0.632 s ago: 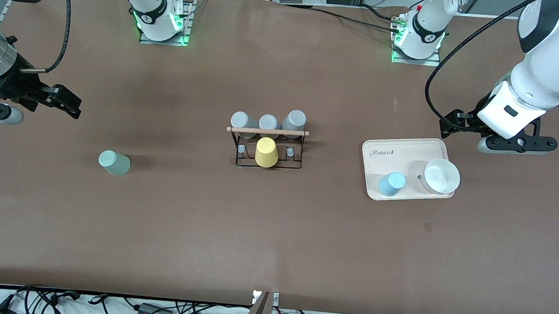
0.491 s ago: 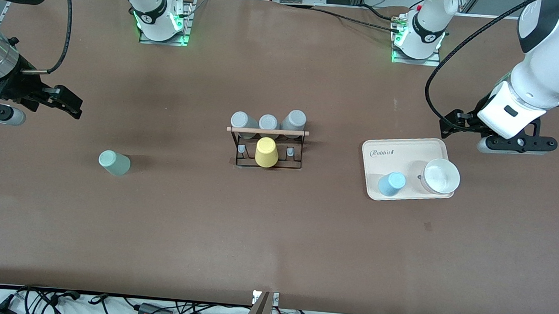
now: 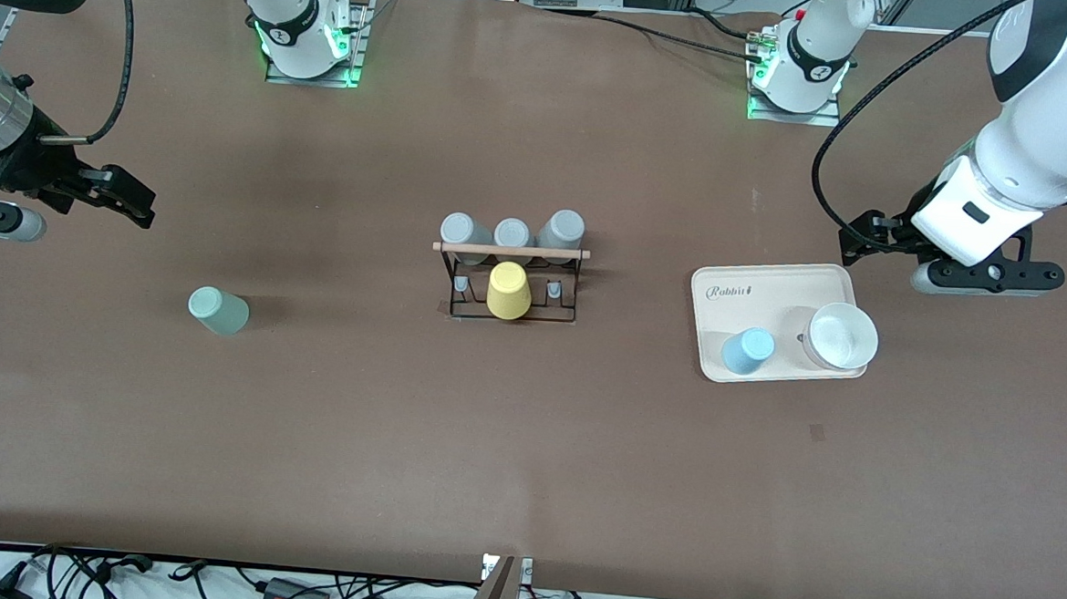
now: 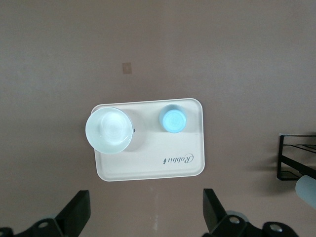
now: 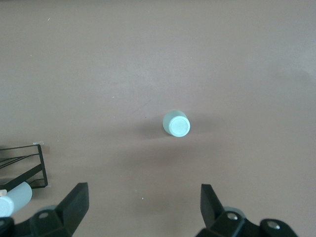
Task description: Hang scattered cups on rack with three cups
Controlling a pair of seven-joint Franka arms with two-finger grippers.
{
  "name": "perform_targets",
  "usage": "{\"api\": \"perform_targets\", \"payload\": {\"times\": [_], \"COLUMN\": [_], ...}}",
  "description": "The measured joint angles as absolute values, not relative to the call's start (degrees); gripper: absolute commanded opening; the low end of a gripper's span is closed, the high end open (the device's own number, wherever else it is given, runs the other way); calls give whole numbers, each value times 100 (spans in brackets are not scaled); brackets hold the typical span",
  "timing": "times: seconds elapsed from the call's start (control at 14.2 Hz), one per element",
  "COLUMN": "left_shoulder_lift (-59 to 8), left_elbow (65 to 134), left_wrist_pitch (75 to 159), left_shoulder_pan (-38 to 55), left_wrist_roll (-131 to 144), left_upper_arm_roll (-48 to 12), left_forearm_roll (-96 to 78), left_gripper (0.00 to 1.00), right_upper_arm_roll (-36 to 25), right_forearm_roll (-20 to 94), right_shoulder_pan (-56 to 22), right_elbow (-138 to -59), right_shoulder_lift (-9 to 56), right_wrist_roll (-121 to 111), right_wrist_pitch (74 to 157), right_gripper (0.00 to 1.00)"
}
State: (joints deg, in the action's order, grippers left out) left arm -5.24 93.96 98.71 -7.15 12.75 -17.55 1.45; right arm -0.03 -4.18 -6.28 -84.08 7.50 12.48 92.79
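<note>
The sage-green cup [image 3: 218, 310] stands alone on the table toward the right arm's end; it also shows in the right wrist view [image 5: 176, 124]. The light blue cup [image 3: 748, 351] stands on the beige tray [image 3: 772, 285]; it also shows in the left wrist view [image 4: 173, 120]. The black wire rack [image 3: 507, 309] with its wooden rod stands mid-table and holds three grey cups [image 3: 511, 233] and a yellow cup [image 3: 508, 291]. My right gripper [image 3: 137, 204] is open and empty, up over the table beside the green cup. My left gripper [image 3: 854, 239] is open and empty over the table by the tray's edge.
A white bowl [image 3: 842, 336] sits on the tray beside the blue cup. The rack's corner shows in the left wrist view [image 4: 296, 158] and in the right wrist view [image 5: 29, 163]. The arm bases stand along the table's edge farthest from the front camera.
The right arm has shifted very slightly. Nothing else has moved.
</note>
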Motion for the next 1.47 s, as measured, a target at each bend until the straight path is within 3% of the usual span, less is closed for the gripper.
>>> {"api": "perform_targets", "payload": {"times": [0.21,0.42,0.84,1.47], "left_shoulder_lift": [-878,-1655,-3078,-3858], "left_elbow": [9263,9192,9158,9169], "left_wrist_pitch": [9892,10103,11330,11675], "left_shoulder_pan": [-664,-420,-250,-361], "left_wrist_roll": [1187,1186,1191,1182], "left_upper_arm_roll": [-1766,-1789,-1776,-1760], "left_forearm_roll": [144,145,579,1074], "left_gripper": [100,100,100,100], "right_upper_arm_roll": [-14,-15,-7,2], "right_forearm_roll": [-408,-400,-398,-396], "right_shoulder_pan": [-547,-536,-542,-551], "right_elbow": [-8408,-8409,-8410,-8410], "right_shoulder_lift": [749,745,740,740], "right_wrist_roll": [1243,1241,1241,1241], "right_wrist_pitch": [9280,9283,9285,9285], "right_gripper": [100,100,100,100]}}
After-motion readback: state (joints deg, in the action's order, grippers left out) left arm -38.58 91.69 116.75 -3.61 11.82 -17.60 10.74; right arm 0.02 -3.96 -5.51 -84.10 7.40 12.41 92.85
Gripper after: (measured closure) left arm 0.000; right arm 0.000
